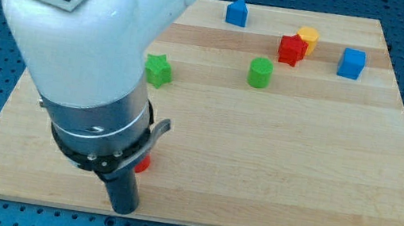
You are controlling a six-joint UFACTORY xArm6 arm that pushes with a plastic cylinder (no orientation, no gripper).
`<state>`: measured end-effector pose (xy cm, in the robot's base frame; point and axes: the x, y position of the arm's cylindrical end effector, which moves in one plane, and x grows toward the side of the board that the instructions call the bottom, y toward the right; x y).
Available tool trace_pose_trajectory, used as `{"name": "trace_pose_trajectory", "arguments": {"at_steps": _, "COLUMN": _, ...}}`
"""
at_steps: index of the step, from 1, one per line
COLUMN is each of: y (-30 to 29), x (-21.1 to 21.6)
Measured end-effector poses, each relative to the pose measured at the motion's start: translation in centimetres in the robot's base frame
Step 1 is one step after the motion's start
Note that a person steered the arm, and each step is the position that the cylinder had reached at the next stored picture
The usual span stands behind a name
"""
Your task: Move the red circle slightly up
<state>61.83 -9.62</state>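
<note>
Only a small sliver of the red circle [144, 164] shows, near the board's bottom left; the arm's body hides most of it. My tip [123, 210] is at the end of the dark rod, close to the board's bottom edge. It sits just below the red circle and slightly to the view's left. I cannot tell whether the rod touches the circle.
A green star [158, 69] lies just right of the arm. A green cylinder [260, 72] is at upper middle. A red block [291, 50] touches a yellow block [308, 39]. A blue cube [351, 63] and another blue block [237, 12] lie near the top. The wooden board [296, 183] ends just below my tip.
</note>
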Motion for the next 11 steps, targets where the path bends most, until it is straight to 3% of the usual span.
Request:
{"name": "trace_pose_trajectory", "arguments": {"at_steps": 2, "y": -3.1, "x": 0.0}}
{"name": "trace_pose_trajectory", "arguments": {"at_steps": 11, "y": -4.1, "x": -3.9}}
